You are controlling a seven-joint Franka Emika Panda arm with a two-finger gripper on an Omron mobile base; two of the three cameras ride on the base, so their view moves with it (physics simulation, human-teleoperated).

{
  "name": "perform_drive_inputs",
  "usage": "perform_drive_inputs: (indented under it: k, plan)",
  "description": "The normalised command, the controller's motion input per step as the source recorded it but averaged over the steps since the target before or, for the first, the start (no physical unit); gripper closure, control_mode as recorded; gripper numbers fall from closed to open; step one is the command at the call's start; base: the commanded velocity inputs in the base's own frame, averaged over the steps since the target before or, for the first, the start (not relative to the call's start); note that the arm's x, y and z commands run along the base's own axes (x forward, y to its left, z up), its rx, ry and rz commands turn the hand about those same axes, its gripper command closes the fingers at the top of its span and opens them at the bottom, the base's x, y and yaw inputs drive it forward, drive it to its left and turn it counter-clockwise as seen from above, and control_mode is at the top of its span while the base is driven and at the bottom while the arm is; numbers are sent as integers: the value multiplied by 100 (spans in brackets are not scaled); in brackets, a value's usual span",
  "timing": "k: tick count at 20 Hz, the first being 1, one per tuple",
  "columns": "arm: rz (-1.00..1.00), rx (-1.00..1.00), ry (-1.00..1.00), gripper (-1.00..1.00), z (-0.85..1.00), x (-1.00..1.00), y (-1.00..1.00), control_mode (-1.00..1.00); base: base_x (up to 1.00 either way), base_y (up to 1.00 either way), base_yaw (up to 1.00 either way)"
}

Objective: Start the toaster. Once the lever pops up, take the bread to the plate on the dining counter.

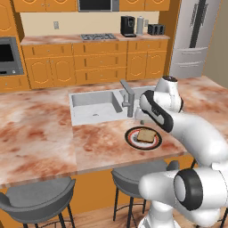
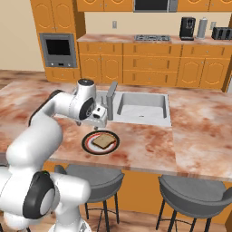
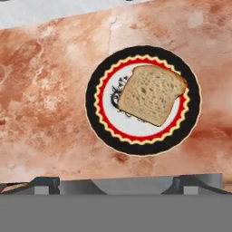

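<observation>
The dining counter [image 1: 40, 133] has a polished stone top, marbled pink and rust, over an orange wooden body. Near its front edge, the plate [image 3: 142, 100] looks like smooth glazed ceramic with a glossy black rim. The bread [image 3: 152, 94] on it has a porous, matt, rough crumb. The sink [image 1: 94, 107] looks like smooth white ceramic.

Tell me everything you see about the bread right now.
The bread is one square slice, light tan and porous on its face with a darker brown crust edge. It lies flat on the plate, off-centre, one corner reaching onto the dark rim. Nothing else touches it; the open end effector is above, clear of it.
</observation>
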Motion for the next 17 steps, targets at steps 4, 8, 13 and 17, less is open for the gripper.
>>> perform_drive_inputs:
  k: [4,8,13,17]
  plan:
    - [-6,0,4,-100,45,-100,-36,-100,0,0,0]
    - [-4,0,4,-100,42,-100,-31,-100,0,0,0]
    - [-4,0,2,-100,49,-82,-1,-100,0,0,0]
    - [-1,-1,0,-100,50,-77,2,-100,0,0,0]
